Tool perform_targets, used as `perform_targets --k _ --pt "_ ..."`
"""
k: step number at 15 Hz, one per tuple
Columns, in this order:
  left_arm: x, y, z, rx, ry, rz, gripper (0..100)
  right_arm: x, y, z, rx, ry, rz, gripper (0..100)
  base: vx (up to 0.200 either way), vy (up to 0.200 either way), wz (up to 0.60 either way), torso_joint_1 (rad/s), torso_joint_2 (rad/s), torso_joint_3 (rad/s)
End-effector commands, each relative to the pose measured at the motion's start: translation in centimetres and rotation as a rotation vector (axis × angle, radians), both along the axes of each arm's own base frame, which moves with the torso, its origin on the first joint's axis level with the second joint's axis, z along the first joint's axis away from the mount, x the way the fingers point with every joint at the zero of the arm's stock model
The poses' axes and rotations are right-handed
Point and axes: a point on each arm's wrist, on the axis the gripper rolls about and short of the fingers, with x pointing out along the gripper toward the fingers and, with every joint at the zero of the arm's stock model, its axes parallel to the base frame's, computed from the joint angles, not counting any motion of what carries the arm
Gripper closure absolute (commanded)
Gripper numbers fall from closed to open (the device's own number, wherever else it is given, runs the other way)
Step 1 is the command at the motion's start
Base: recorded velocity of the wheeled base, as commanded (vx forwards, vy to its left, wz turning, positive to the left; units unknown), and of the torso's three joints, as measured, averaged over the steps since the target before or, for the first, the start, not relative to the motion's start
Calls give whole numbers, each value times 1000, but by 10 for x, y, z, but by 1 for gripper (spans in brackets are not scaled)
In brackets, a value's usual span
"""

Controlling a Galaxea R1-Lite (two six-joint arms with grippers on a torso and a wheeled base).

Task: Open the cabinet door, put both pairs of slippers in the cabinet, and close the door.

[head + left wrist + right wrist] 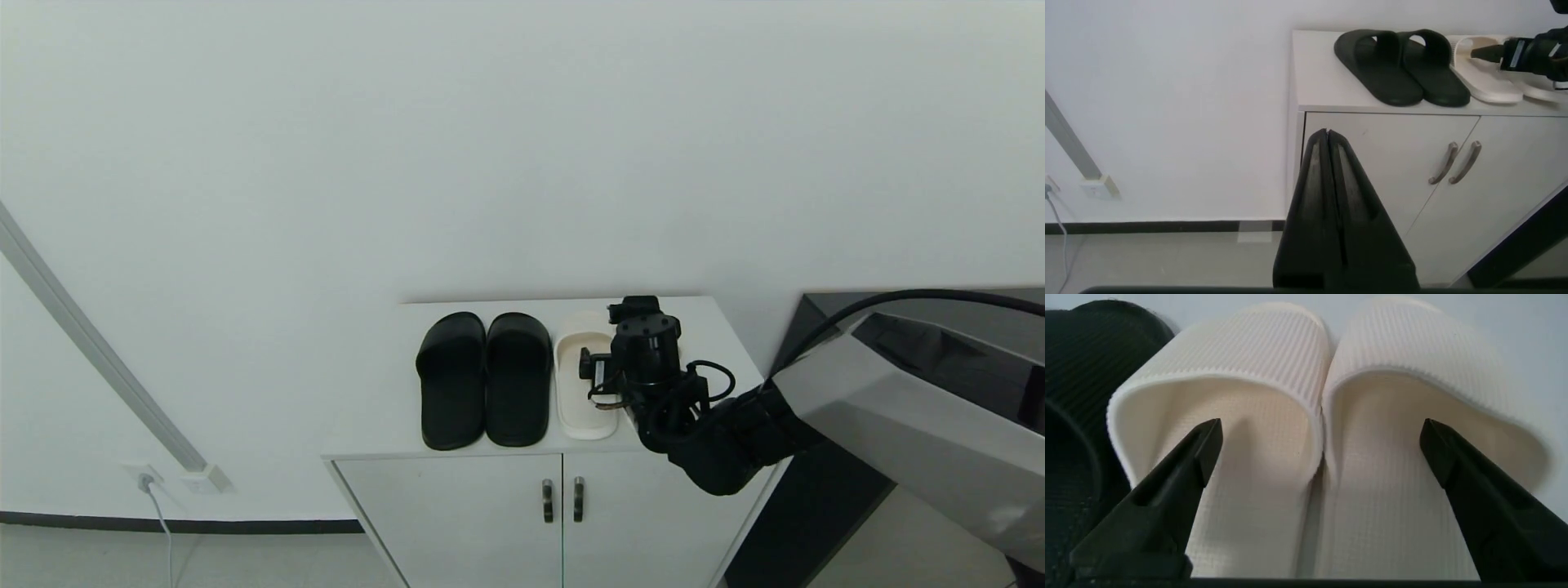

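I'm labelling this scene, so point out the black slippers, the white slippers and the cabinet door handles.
black slippers (451,359): head view, strap of the one on the robot's left.
white slippers (1249,367): right wrist view, ribbed strap of the one beside the black pair.
cabinet door handles (548,500): head view, middle of the left door's handle.

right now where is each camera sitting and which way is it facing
Head view: on the head, facing forward and down at the cabinet, black slippers and white slippers on top; right arm shows.
Left wrist view: out before the cabinet, facing its closed doors; shut left gripper in front.
Right wrist view: just over the cabinet top, facing the white slippers between the fingers of the open right gripper.
Shared: head and left wrist views both show both pairs and the door handles.
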Motion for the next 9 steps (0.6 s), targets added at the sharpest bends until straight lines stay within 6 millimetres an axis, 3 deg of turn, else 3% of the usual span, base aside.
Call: perform_targets --k 1,2,3,9 --pt "0 0 0 0 0 0 100 10 0 -5 -3 5 -5 0 0 0 0 0 0 0" --pt "0 0 0 0 0 0 100 11 0 -5 -1 3 -5 0 0 0 0 0 0 0" --pt "0 0 0 0 2 0 100 13 2 -6 0 2 -5 100 0 0 0 0 0 0" --pt "0 0 0 0 0 0 100 15 2 -5 -3 2 -11 100 0 0 0 0 0 0"
